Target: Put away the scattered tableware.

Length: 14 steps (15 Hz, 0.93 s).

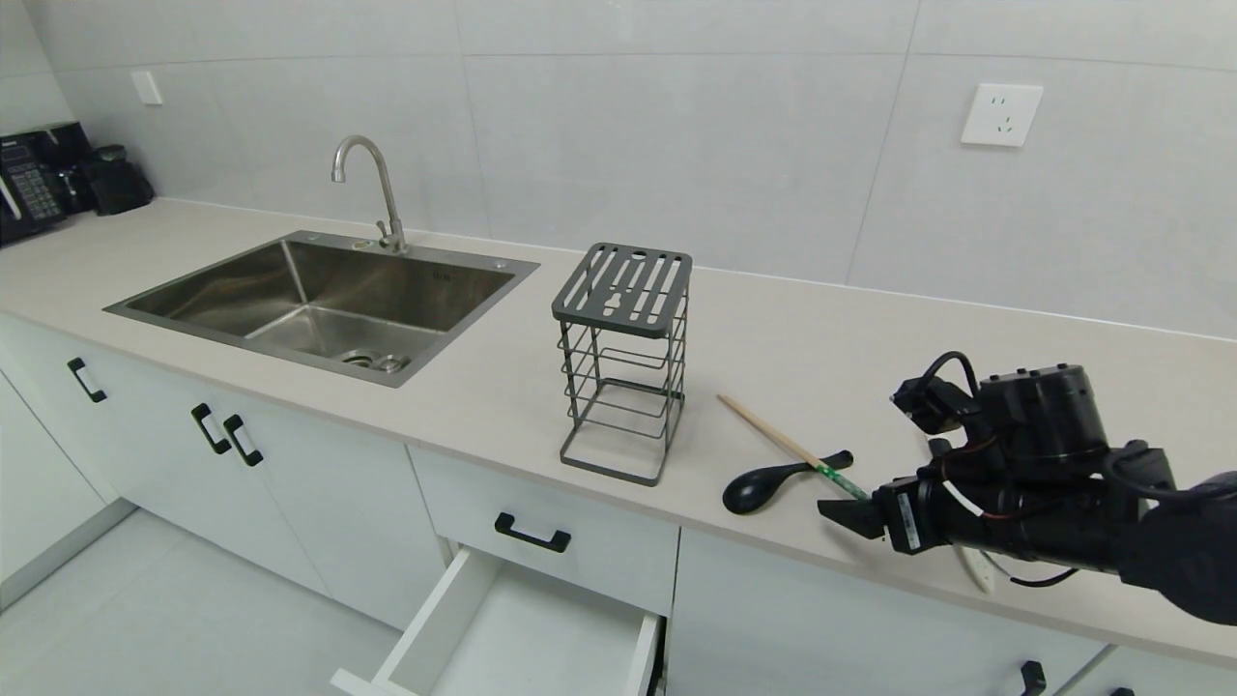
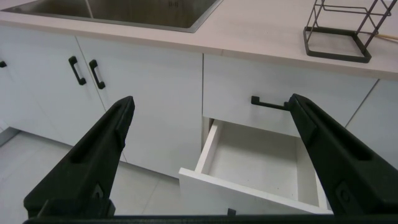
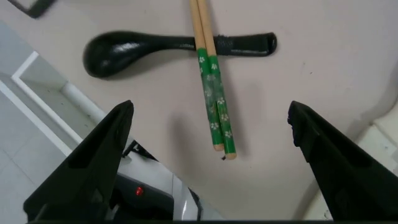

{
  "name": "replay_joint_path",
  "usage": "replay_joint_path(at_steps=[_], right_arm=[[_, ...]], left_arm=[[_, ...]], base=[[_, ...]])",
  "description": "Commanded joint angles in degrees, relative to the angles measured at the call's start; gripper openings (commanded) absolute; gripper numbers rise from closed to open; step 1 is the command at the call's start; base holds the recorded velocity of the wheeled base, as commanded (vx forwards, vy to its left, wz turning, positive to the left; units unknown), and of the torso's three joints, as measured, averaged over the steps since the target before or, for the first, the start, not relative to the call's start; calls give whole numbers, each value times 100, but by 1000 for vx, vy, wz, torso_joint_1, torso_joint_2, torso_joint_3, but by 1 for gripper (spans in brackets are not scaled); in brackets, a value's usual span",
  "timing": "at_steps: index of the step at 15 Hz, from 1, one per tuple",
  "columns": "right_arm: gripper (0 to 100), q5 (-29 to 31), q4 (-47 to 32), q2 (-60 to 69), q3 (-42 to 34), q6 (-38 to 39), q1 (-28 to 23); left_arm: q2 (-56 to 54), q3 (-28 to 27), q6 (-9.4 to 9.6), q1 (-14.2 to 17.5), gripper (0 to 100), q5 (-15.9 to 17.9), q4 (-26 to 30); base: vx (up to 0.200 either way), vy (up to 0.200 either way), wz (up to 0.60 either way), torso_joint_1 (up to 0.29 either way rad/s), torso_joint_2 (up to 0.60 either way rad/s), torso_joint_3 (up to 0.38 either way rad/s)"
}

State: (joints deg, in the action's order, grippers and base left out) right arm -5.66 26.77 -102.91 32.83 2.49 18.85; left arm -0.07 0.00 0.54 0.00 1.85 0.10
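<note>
2 chopsticks (image 3: 211, 81) cross a black spoon (image 3: 124, 50) right of the wire rack (image 1: 618, 325); our right claw (image 3: 209, 107) hangs spread over them, our left claw (image 2: 212, 99) spread too.

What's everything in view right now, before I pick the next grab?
counter: one, beige, along the wall
spoon: one, black, on the counter right of the rack
chopsticks: one pair, wooden with green ends, lying across the spoon's handle
wire rack: one, dark grey, upright on the counter between sink and spoon
drawer: one, white, pulled open below the counter
sink: one, steel, set in the counter at left
faucet: one, steel, behind the sink
wall socket: one, white, high at right
appliance: one, black, counter's far left end
left gripper: black, fingers open, facing the open drawer
right gripper: black, fingers open, over the chopsticks' green ends
</note>
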Motion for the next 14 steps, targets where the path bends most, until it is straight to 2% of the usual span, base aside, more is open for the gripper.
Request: replay_joint_path(at_steps=[1, 10, 13, 14], right_arm=[[100, -14, 12, -361, 48, -29, 14], [100, -14, 399, -458, 154, -108, 102], [100, 205, 399, -502, 180, -108, 146], [0, 214, 399, -510, 171, -108, 181]], left_arm=[[7, 0, -1, 0, 100, -1, -1], [7, 0, -1, 0, 100, -1, -1], [7, 0, -1, 0, 100, -1, -1], [7, 0, -1, 0, 100, -1, -1]], base=[[0, 0, 0, 0, 0, 0], [0, 0, 0, 0, 0, 0], [0, 0, 0, 0, 0, 0], [0, 0, 0, 0, 0, 0]])
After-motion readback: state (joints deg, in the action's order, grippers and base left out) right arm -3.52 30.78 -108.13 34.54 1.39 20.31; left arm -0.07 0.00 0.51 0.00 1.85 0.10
